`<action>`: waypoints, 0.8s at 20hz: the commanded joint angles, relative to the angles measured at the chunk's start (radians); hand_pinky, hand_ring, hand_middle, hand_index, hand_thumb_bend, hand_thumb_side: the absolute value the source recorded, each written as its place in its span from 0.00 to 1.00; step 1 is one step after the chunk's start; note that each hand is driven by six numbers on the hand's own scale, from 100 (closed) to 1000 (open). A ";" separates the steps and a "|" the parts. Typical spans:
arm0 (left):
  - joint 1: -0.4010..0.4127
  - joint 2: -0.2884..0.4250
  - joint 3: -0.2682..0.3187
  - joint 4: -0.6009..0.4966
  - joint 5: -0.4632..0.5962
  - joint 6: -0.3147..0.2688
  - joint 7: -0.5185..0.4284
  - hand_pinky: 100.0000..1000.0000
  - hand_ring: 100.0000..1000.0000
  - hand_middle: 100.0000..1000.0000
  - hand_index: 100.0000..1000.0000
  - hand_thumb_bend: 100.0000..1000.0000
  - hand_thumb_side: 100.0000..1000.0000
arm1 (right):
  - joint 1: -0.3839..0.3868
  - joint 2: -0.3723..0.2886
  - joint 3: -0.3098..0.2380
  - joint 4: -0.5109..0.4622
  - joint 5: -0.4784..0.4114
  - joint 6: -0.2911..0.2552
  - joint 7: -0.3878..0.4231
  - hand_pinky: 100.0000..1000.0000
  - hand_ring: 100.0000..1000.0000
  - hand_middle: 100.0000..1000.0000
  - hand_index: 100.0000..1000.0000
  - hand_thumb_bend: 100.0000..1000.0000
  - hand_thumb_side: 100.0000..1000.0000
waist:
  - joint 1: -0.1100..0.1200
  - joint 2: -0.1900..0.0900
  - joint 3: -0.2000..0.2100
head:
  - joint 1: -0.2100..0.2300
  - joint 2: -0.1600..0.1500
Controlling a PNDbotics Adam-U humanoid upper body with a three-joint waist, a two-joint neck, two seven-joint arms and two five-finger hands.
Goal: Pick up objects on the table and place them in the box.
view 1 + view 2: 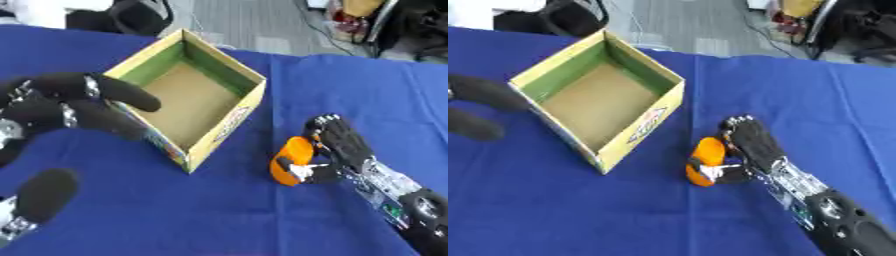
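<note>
An orange rounded object (291, 161) stands on the blue table (350, 90) just right of the box's near corner. My right hand (343, 145) is at its right side, fingers behind its far side and thumb across its near side, curled round it. The open cardboard box (194, 97) has yellow walls, a green inner lining and a brown floor, and nothing shows inside it. My left hand (66, 105) hangs close to the camera at the left, fingers relaxed and spread beside the box's left wall, holding nothing.
Blue cloth covers the whole table. Beyond its far edge there is grey floor with cables (337, 30) and dark equipment (140, 15). Bare cloth lies in front of the box and at the far right.
</note>
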 commanded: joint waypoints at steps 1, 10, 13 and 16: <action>-0.016 0.004 0.013 -0.014 0.007 -0.250 -0.253 0.82 0.80 0.82 0.82 0.00 0.96 | -0.009 -0.021 -0.006 -0.002 -0.009 -0.015 0.015 0.00 0.27 0.41 0.54 0.54 1.00 | 0.003 -0.018 0.000 | -0.006 -0.012; -0.024 0.000 0.011 -0.014 0.010 -0.246 -0.253 0.82 0.80 0.82 0.82 0.00 0.96 | -0.015 -0.019 -0.003 0.000 -0.009 -0.020 0.072 0.17 0.53 0.69 0.90 0.67 1.00 | -0.001 -0.017 0.007 | -0.004 -0.017; -0.028 -0.003 0.010 -0.014 0.012 -0.244 -0.253 0.82 0.80 0.82 0.81 0.00 0.96 | -0.016 -0.019 -0.003 -0.002 -0.009 -0.013 0.086 0.17 0.53 0.70 0.90 0.67 1.00 | -0.003 -0.016 0.010 | -0.003 -0.018; -0.033 -0.006 0.008 -0.014 0.014 -0.242 -0.253 0.82 0.80 0.82 0.81 0.00 0.96 | -0.019 -0.019 -0.002 -0.001 -0.010 -0.005 0.097 0.17 0.53 0.70 0.90 0.67 1.00 | -0.005 -0.015 0.015 | -0.003 -0.022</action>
